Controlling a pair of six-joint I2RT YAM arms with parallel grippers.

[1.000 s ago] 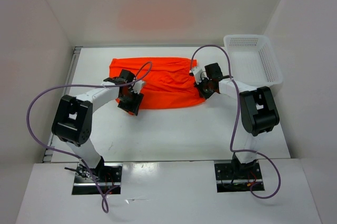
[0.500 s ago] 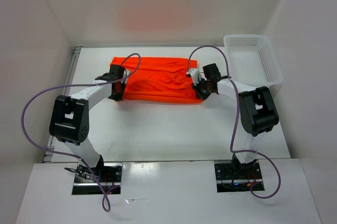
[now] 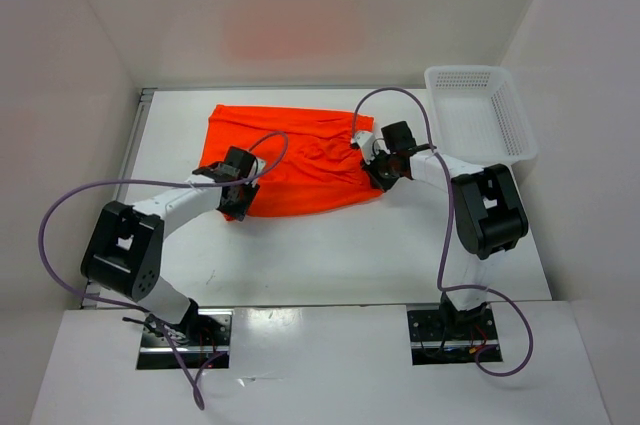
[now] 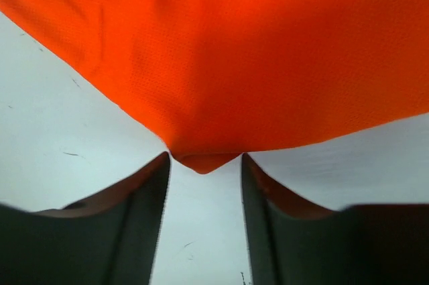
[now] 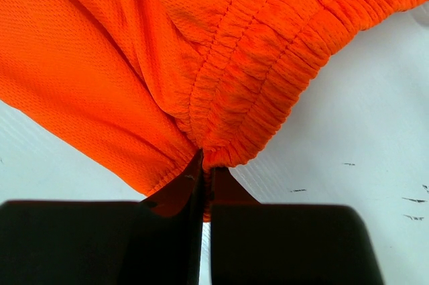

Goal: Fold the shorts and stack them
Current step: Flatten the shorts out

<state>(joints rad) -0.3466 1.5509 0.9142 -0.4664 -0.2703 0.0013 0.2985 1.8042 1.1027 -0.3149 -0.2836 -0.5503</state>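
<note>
The orange-red shorts point(image 3: 295, 160) are lying spread on the table point(image 3: 330, 255), left of the white basket point(image 3: 465, 69). The right gripper point(image 5: 204, 171) is clamping their gathered waistband point(image 5: 268, 77). The left gripper point(image 4: 204, 164) is standing parted, with the hem corner point(image 4: 201, 141) between its fingers but ungripped. Lifting now risks dragging the cloth from one side and bunching it.

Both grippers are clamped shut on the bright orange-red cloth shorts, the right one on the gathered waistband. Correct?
No. Only the right gripper is shut on the waistband of the bright orange-red cloth shorts. The left gripper is open: the left wrist view shows its fingers apart, a cloth corner loose between them.
</note>
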